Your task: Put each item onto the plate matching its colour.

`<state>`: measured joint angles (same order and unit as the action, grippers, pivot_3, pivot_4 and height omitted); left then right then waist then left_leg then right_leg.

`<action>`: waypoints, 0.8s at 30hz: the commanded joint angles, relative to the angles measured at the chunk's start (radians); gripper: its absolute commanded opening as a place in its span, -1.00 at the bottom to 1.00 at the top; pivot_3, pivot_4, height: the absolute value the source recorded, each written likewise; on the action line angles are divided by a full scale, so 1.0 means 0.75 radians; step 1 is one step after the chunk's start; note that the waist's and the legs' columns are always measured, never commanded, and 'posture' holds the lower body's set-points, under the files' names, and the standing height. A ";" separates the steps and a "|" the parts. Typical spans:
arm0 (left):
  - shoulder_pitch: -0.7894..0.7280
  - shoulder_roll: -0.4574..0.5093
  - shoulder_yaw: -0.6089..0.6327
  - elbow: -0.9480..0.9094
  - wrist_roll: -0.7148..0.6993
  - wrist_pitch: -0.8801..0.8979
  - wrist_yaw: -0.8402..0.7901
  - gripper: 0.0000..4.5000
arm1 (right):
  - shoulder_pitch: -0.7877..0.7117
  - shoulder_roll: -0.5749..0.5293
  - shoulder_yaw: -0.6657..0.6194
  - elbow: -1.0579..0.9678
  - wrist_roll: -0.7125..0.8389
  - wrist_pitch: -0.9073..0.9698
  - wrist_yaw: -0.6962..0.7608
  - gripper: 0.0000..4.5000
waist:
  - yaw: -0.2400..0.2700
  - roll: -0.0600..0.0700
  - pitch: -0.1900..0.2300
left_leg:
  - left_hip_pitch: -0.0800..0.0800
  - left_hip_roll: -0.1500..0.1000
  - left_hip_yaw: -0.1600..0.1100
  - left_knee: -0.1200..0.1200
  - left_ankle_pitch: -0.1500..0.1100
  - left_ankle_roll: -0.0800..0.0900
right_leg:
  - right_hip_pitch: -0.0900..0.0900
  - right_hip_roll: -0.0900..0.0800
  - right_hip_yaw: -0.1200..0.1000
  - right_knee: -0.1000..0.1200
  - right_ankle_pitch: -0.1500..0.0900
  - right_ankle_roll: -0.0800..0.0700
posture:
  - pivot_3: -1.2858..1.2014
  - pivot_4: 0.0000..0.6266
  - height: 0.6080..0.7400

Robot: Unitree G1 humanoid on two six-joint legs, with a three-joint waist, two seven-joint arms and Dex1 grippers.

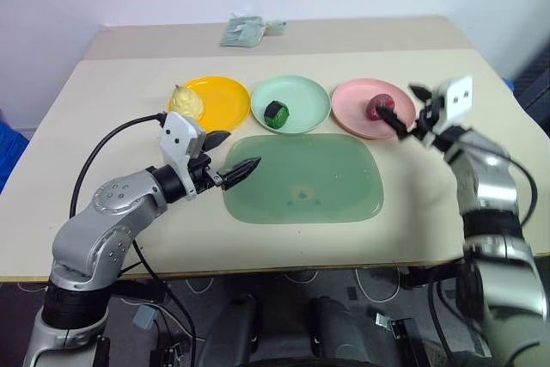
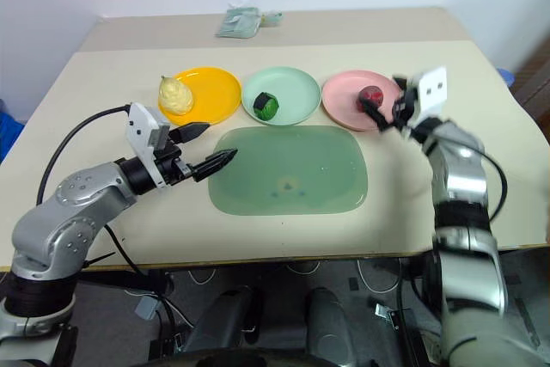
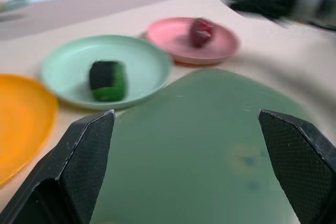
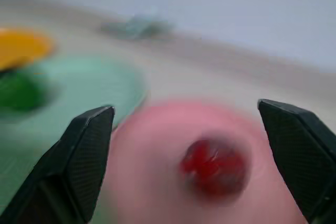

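Left eye view shows all three items already lying on plates across the upper middle of the frame. The pale yellow lump (image 1: 187, 100) sits on the left rim of the yellow plate (image 1: 222, 99), the green and black block (image 1: 277, 113) rests on the mint green plate (image 1: 302, 100), and the dark red item (image 1: 378, 107) lies on the pink plate (image 1: 361, 100) at centre right. Each colour matches its plate, so the sorting looks finished, or all but finished.

At the right of the frame the right gripper (image 1: 411, 111) hangs just beside the pink plate's right rim with its fingers spread and nothing between them; in the right wrist view the dark red item lies loose on the pink plate ahead of the parted fingers. The step in hand reads as the release of that last item.

At the lower left of the frame the left gripper (image 1: 230, 157) is also released and empty, hovering over the left edge of the translucent green board (image 1: 326, 186), which lies below the plates on the beige surface (image 1: 103, 109).

If anything is left, I judge it to be pulling both arms clear without brushing the plates; the yellow lump's perch near the rim is the one spot worth a glance, since a nudge there could tip it off onto the surface.
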<state>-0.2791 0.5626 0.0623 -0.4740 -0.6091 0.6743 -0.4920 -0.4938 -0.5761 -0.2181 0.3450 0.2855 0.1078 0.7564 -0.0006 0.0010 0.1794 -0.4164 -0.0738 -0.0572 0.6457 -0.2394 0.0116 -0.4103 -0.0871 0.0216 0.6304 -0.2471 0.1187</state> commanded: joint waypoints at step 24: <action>0.535 0.042 0.270 -0.091 0.166 -0.344 -0.108 1.00 | 0.792 -0.284 -0.515 -0.946 0.414 0.551 0.060 0.98 | 0.020 0.000 -0.001 | 0.003 0.002 0.001 0.000 -0.002 0.003 | 0.006 -0.005 0.001 -0.007 -0.006 -0.010 | 0.03 -0.52 1.00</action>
<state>0.1248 0.5965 0.2458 -0.5142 -0.4883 0.4419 -0.5785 0.1099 -0.7689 -0.5798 -0.3425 0.5767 0.5204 0.8030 0.0142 0.0008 0.1788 -0.4140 -0.0719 -0.0562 0.6459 -0.2411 0.0137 -0.4058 -0.0912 0.0224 0.6252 -0.2515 0.1115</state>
